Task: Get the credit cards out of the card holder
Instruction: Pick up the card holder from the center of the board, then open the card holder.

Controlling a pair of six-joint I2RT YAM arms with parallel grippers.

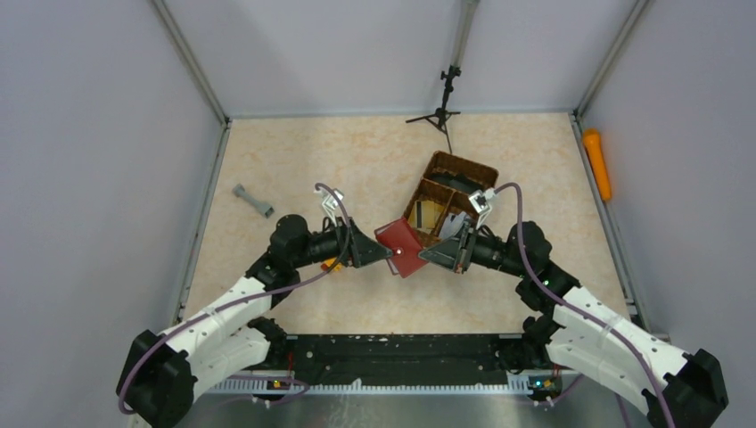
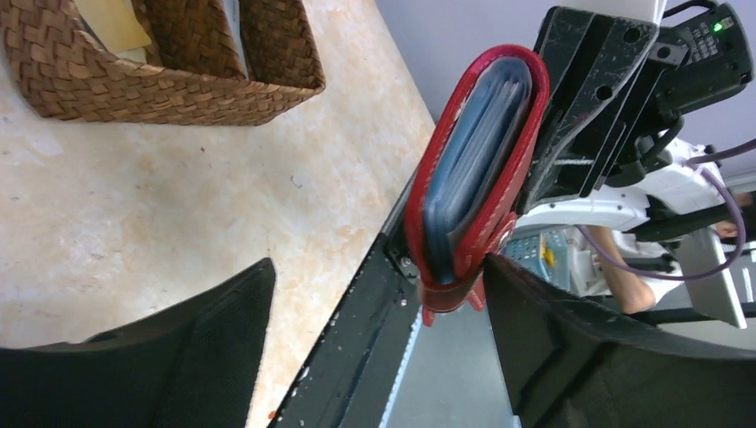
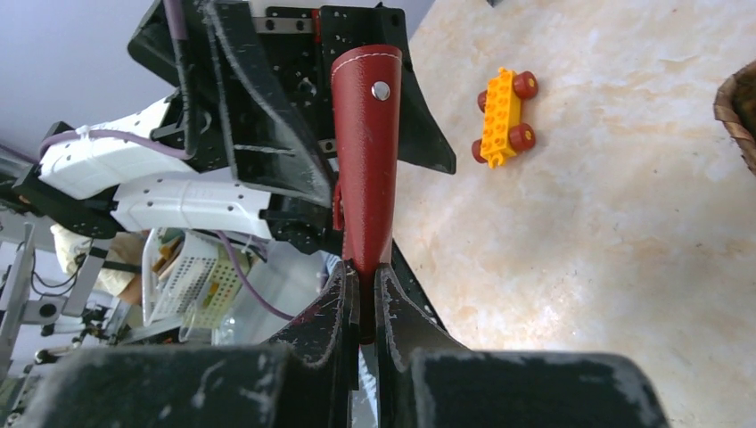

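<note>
The dark red card holder (image 1: 401, 246) hangs above the table between both grippers. My right gripper (image 1: 430, 256) is shut on its lower edge; the right wrist view shows it (image 3: 367, 152) standing up out of my closed gripper (image 3: 361, 275). My left gripper (image 1: 383, 253) is open. In the left wrist view (image 2: 379, 267) the holder (image 2: 472, 169) is edge-on with blue-grey sleeves inside, its tab next to my right finger (image 2: 553, 330). A tan card (image 1: 428, 212) and a grey card (image 1: 454, 225) lie in the wicker basket (image 1: 464, 167).
The basket also shows in the left wrist view (image 2: 169, 94). An orange toy block with red wheels (image 3: 502, 116) lies on the table under my left arm. A grey tool (image 1: 253, 201) lies far left, an orange object (image 1: 597, 163) at the right edge, and a small tripod (image 1: 443, 111) at the back.
</note>
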